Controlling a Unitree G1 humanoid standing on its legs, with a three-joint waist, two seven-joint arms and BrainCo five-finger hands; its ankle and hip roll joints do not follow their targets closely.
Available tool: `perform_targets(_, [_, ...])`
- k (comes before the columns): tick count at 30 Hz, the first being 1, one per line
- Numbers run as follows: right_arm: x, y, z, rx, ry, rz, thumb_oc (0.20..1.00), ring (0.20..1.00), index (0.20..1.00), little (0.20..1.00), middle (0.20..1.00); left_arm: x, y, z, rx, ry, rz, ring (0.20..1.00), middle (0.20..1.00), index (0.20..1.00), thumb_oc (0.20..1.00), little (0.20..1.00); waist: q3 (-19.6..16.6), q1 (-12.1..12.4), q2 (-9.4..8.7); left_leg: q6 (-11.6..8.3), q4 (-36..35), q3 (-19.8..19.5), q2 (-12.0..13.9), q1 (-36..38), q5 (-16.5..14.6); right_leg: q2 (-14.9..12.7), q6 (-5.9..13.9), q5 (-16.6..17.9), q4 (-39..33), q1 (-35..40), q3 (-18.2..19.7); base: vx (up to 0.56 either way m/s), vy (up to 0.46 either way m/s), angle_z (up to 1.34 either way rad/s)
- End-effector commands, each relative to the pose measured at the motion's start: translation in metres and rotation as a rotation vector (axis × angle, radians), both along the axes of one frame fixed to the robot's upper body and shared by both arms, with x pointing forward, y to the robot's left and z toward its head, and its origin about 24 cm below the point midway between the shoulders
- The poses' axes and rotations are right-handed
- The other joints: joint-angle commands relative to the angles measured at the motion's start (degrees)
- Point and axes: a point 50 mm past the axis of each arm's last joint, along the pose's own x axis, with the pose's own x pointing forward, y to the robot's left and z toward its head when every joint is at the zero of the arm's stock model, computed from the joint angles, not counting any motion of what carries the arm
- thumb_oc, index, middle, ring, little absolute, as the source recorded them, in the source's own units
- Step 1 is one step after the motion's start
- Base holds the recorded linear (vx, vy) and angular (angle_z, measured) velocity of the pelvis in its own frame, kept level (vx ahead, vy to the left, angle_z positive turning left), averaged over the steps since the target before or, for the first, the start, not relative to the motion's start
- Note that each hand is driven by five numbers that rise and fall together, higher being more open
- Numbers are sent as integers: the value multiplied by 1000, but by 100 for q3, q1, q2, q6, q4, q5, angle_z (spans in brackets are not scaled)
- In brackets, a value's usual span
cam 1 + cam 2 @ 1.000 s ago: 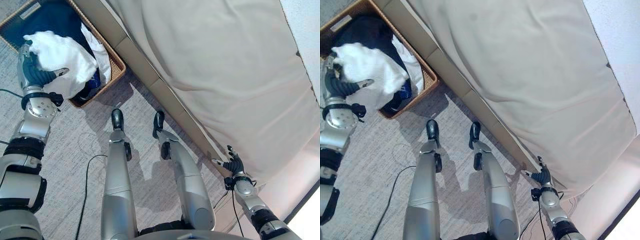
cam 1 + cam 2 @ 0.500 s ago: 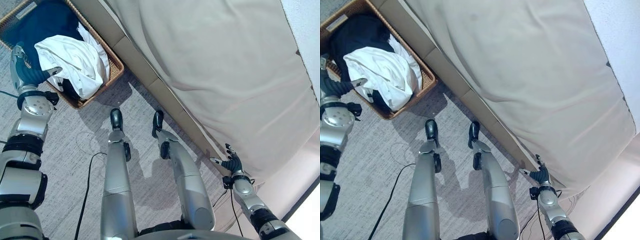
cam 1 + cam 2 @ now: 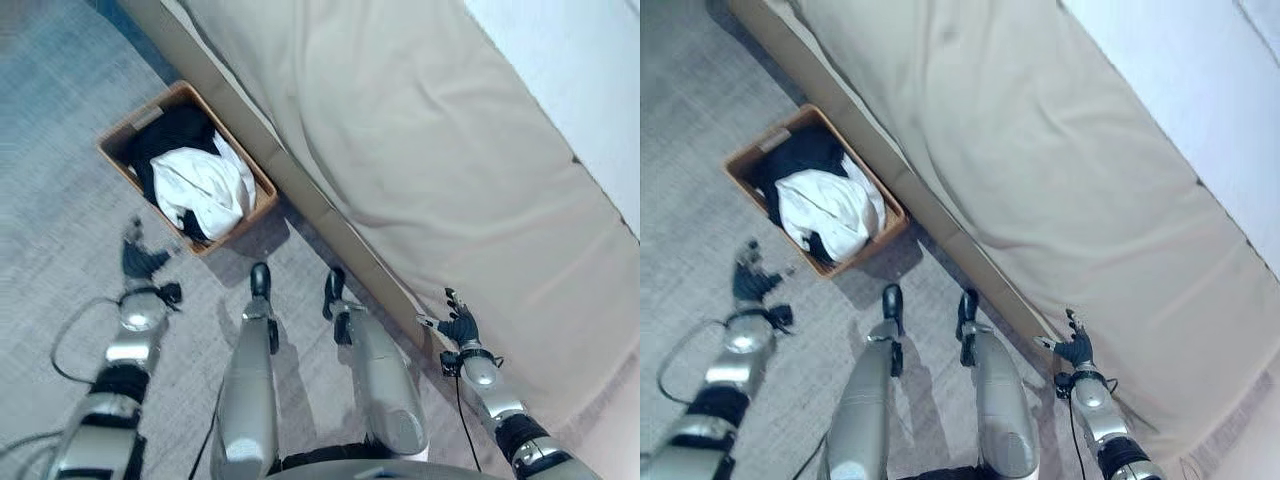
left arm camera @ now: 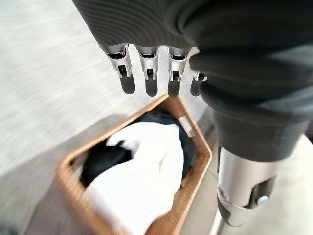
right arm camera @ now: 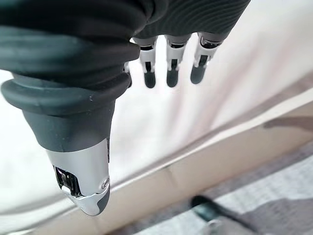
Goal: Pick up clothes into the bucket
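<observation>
White garment (image 3: 205, 188): bundled in the wicker basket (image 3: 115, 143), heaped toward the basket's 5 o'clock end, on top of dark clothing (image 3: 172, 131) that fills the rest of the interior. Edge of the white cloth reaching the basket rim on the side nearest the bed.

Wicker basket: rectangular, brown woven walls, standing on the grey carpet (image 3: 60, 120) at about 10 o'clock in the head views, one long side just beside the bed base (image 3: 300, 185).

Bed: beige cover (image 3: 430, 170), running diagonally from 11 o'clock to 4 o'clock across the head views, pale wall (image 3: 580, 60) beyond it at 1 o'clock.

Left hand (image 3: 140, 262): above the carpet at 8 o'clock, just beside the basket's near corner and apart from it. Fingers (image 4: 149, 78) straight and spread, thumb apart, nothing held; basket with white and dark cloth visible past the fingertips in the left wrist view.

Right hand (image 3: 459, 324): at 4 o'clock, close against the lower edge of the bed cover. Fingers (image 5: 170, 68) extended and relaxed, nothing grasped; beige cover and bed base visible past them in the right wrist view.
</observation>
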Motion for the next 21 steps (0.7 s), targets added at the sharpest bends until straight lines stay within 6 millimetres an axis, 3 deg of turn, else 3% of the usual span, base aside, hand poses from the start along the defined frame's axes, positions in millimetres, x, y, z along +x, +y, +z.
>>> perform_targets(1, [-9, -34, 4, -12, 14, -88, 1000, 1000, 1000, 1000, 1000, 3, -27, -11, -94, -13, -130, 1000, 1000, 1000, 1000, 1000, -10, -50, 528, -54, 354, -186, 72, 511, -454, -175, 304, 399, -487, 571, 42, 56, -95, 12])
perform_targets(4, [-31, -38, -15, 1, 131, -76, 1000, 1000, 1000, 1000, 1000, -31, -43, -59, -139, 191, -222, 1000, 1000, 1000, 1000, 1000, -438, -28, 682, -145, -178, -270, 157, 1253, -289, -68, 254, 255, -666, 1249, -67, 139, -146, 11])
perform_targets(5, [-31, -38, -15, 1, 131, -76, 1000, 1000, 1000, 1000, 1000, -31, -43, -59, -139, 191, -222, 1000, 1000, 1000, 1000, 1000, -452, -36, 684, -144, -201, -277, 155, 1243, -264, -69, 255, 276, -690, 1243, -76, 131, -121, 10])
perform_targets(9, [-53, -30, -36, -12, 279, -3, 1000, 1000, 1000, 1000, 1000, -73, -54, -108, -33, 507, -327, 1000, 1000, 1000, 1000, 1000, -1076, -20, 771, -240, -678, -229, 272, 1932, -127, 152, 220, 205, -1134, 1933, -143, 97, -121, 5])
perform_targets(16, [-74, -16, -54, 7, 394, 46, 1000, 1000, 1000, 1000, 1000, -102, -76, -130, 86, 648, -458, 1000, 1000, 1000, 1000, 1000, -1636, -7, 755, -270, -908, -137, 373, 2491, -142, 315, 175, 213, -1558, 2581, -128, 67, -63, 0])
perform_targets(21, [-94, -3, -69, 53, 502, 53, 1000, 1000, 1000, 1000, 1000, -128, -87, -147, -49, 723, -388, 1000, 1000, 1000, 1000, 1000, -1998, 59, 710, -269, -1158, -35, 433, 2837, -134, 399, 173, 276, -2030, 3052, -164, 48, -32, -1])
